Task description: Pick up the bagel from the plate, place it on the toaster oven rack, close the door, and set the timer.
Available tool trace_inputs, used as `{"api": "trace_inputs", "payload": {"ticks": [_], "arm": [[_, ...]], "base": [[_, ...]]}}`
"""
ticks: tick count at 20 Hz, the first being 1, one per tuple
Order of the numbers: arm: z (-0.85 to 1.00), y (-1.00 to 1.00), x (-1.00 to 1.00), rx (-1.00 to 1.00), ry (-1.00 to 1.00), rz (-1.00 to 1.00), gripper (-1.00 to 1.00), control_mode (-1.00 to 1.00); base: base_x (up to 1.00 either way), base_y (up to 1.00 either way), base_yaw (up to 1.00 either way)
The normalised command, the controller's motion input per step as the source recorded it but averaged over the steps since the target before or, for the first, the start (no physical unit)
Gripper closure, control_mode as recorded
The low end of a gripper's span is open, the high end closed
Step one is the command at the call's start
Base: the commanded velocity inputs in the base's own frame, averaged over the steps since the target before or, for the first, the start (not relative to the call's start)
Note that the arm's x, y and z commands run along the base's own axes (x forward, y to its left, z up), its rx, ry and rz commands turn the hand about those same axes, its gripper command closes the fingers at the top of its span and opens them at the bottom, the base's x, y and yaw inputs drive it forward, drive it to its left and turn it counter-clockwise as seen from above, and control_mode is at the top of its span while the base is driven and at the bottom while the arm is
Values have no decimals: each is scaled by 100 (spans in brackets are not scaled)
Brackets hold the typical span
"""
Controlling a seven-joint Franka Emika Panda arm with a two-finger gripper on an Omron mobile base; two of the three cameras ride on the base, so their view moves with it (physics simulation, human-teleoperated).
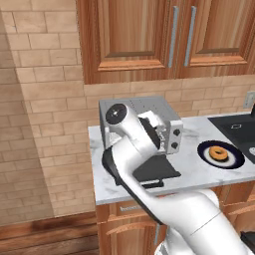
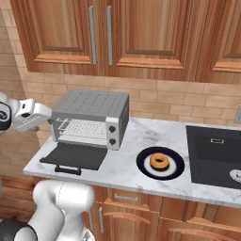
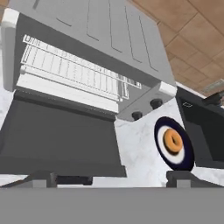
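1. The fingers (image 3: 109,178) are standing spread wide and gripping nothing; in the hand view their two tips are rising at the bottom, one over the door's front edge, the other over bare counter just below the plate.
2. The hand is hovering in front of the oven (image 2: 90,118), off its left side in the right base view, apart from every task thing and looking across the open door toward the plate.
3. The door (image 2: 74,156) is lying flat open on the counter (image 2: 124,172), its bar handle toward the front edge. Nothing is resting on it.
4. The rack (image 3: 72,72) is sitting inside the cavity, bare, with no bagel on it.
5. The bagel (image 2: 159,162) is lying in the middle of the plate (image 2: 143,165), untouched. The plate is sitting on the counter between the oven and the dark sink (image 2: 214,155), nearer the front edge than the wall.
6. Two knobs (image 2: 112,134) are showing on the oven's right panel; which one is the timer I cannot tell.
7. Judging from this, the task proper is barely starting: the door being open helps, but picking the bagel, loading the rack, shutting the door and setting the timer are all still waiting.
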Motion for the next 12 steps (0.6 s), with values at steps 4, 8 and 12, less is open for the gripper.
{"api": "trace_inputs", "payload": {"ticks": [4, 8, 12], "arm": [[-32, 22, 16, -8, -1, -2, -100, -100], [-26, 13, 29, -6, 0, -1, -100, -100], [-24, 11, 49, -5, 0, -1, -100, -100]], "base": [[0, 0, 0], [0, 0, 0], [0, 0, 0]]}}
